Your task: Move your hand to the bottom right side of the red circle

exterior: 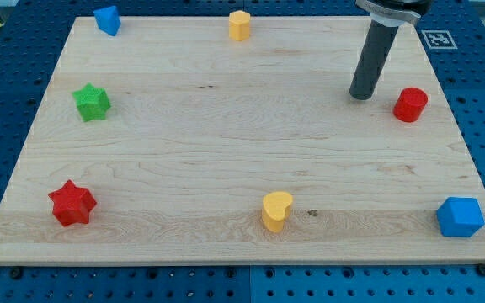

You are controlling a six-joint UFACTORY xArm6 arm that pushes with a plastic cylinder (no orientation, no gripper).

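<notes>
The red circle (410,104) is a short red cylinder standing near the right edge of the wooden board (226,143), in its upper part. My tip (361,96) rests on the board just left of the red circle, slightly higher in the view, with a small gap between them. The dark rod rises from the tip toward the view's top.
A blue block (460,217) sits at the bottom right corner. A yellow heart (276,210) is at bottom centre, a red star (72,203) at bottom left, a green star (92,102) at left, a blue block (107,19) at top left, a yellow block (240,25) at top centre.
</notes>
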